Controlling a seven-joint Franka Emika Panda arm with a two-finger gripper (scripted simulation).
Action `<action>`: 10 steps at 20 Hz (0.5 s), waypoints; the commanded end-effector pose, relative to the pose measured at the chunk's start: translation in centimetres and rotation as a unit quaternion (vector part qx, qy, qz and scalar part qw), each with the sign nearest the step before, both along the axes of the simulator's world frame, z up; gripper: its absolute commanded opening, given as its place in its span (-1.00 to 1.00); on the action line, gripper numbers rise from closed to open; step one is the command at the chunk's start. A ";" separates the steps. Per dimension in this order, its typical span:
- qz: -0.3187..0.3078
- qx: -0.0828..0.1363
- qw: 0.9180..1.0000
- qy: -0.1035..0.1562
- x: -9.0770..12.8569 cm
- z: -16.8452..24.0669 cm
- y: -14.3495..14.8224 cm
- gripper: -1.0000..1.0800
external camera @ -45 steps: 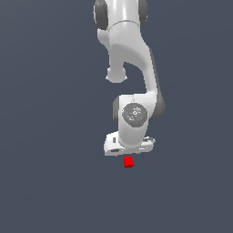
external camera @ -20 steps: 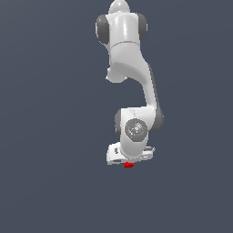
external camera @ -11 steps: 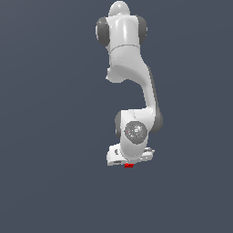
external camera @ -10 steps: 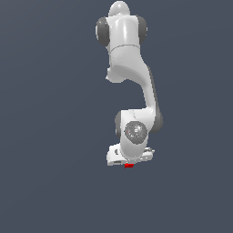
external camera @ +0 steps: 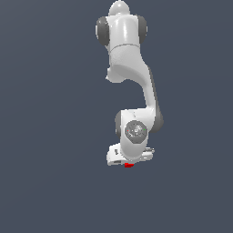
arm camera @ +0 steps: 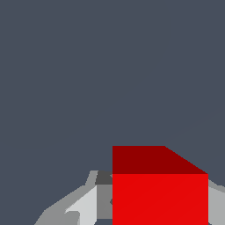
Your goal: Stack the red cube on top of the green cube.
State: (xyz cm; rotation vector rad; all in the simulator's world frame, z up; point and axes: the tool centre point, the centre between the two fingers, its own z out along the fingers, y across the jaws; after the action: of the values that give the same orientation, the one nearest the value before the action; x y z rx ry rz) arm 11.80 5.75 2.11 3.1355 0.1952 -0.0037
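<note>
Against a plain dark grey backdrop, we find the red cube [arm camera: 160,193] seated between the fingers of the gripper [external camera: 129,164], apparently pinched; the green cube appears in neither view.

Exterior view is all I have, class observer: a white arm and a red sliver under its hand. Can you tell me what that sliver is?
Observer: It is the red cube. The wrist view shows two of its faces, one bright and one darker.
Operator: Where does it sit relative to the fingers?
Observer: It sits between the fingers of the gripper, with grey finger parts showing on both sides of it.
Operator: Is it clamped?
Observer: I cannot tell; contact with the pads is not visible.
Operator: Does the wrist view show the green cube?
Observer: No. Beyond the red cube it shows only plain dark grey, so the green cube is out of sight in both views.
</note>
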 end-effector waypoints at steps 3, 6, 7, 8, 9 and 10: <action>0.000 0.000 1.000 -0.001 0.0 1.3 0.0 -1.00; 0.000 0.000 1.000 -0.001 0.0 3.1 0.0 -1.00; 0.000 0.000 1.000 -0.001 0.0 3.8 0.0 -1.00; 0.000 0.000 1.000 -0.001 0.0 4.7 0.0 -1.00; 0.000 0.000 1.000 -0.001 -0.1 5.5 0.0 -1.00; 0.000 0.000 1.000 -0.001 -0.1 6.3 0.0 -1.00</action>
State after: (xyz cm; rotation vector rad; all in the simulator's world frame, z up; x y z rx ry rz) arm 11.71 5.74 7.10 3.1354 0.1953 -0.0030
